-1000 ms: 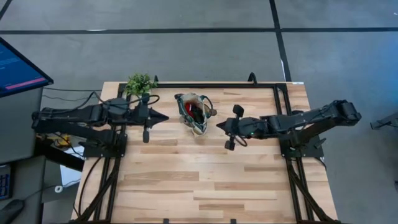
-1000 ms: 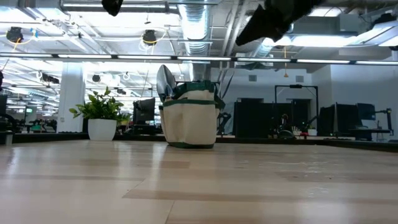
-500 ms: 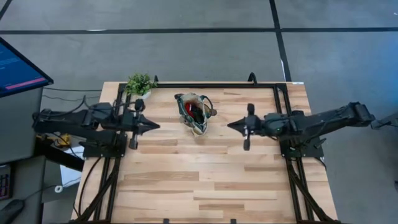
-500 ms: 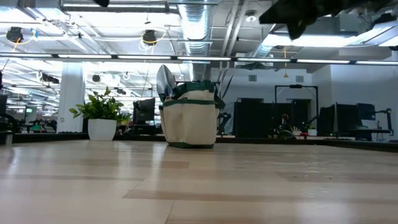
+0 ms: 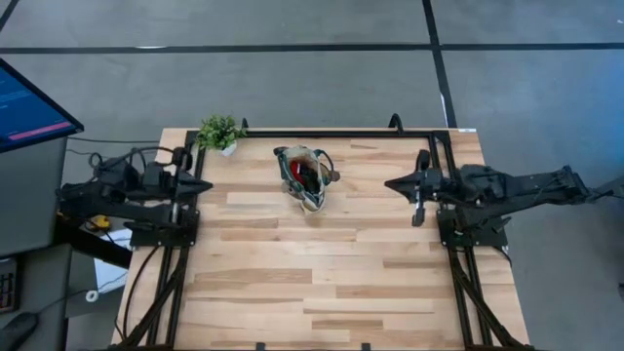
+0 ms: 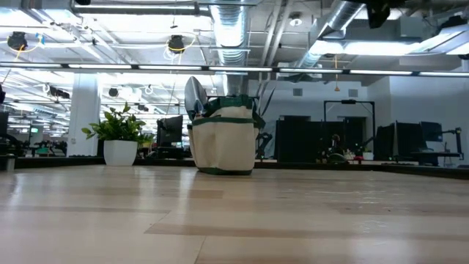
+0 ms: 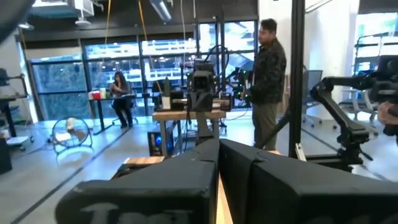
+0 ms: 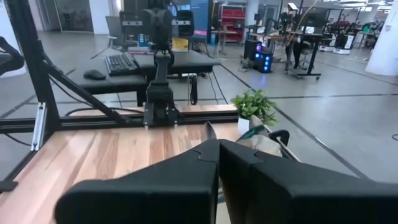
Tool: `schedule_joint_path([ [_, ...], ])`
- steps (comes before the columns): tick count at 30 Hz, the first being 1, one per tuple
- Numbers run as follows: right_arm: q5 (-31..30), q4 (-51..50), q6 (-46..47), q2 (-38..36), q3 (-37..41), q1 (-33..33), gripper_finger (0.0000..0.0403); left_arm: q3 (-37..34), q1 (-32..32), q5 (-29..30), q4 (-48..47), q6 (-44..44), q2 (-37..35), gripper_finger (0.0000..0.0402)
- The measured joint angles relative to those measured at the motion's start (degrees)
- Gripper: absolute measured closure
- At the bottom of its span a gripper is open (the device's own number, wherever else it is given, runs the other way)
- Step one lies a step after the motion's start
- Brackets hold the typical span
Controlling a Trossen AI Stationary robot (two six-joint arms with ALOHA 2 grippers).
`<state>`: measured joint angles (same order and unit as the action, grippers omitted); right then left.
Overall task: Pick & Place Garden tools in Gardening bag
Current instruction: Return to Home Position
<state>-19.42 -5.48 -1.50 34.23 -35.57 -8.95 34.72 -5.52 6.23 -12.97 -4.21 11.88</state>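
High view: light wood plank table point(image 5: 322, 283) on a black frame, grey concrete floor with dark lines around it. Bag point(image 5: 304, 175) stands upper centre of the table, mouth open, a red item point(image 5: 305, 174) and dark tool parts inside. Plant point(image 5: 219, 132) sits at the upper left corner of the table, well apart from the bag. Left gripper point(image 5: 200, 183) is over the table's left edge and right gripper point(image 5: 395, 182) over the right side, both pointing at the bag and both well clear of it. Monitor point(image 5: 29, 102) at far left of frame has a blue screen with text too small to read.

Low view: bag point(image 6: 223, 143) is upright at centre frame, beige with green trim, and a silver trowel blade point(image 6: 194, 94) sticks up from its left side. Plant point(image 6: 119, 139) in a white pot is left of it. Behind are an open ceiling with ducts and strip lights, desks and dark screens.

Left wrist view: left gripper point(image 7: 219, 144) fingers are pressed together, holding nothing. Raised lettering on one finger is too blurred to read. A person point(image 7: 268, 81) stands beyond the table and another point(image 7: 119, 96) sits at a desk.

Right wrist view: right gripper point(image 8: 219, 144) fingers are pressed together, nothing held. Plant point(image 8: 254, 107) and part of the bag point(image 8: 267, 140) show past them, with a keyboard point(image 8: 121, 62) on a desk behind.
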Motion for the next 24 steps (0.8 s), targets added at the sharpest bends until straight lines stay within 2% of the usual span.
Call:
schedule_joint_path([
  [6,0.0,-2.8,0.0,-4.0,0.0,0.0,0.0403,0.0,0.0,4.9,-1.9,-2.3,-1.3,0.0401],
  [24,0.1,-12.4,0.0,-18.6,0.0,0.0,0.0403,0.0,0.0,3.9,-2.7,-0.8,-1.8,0.0401],
])
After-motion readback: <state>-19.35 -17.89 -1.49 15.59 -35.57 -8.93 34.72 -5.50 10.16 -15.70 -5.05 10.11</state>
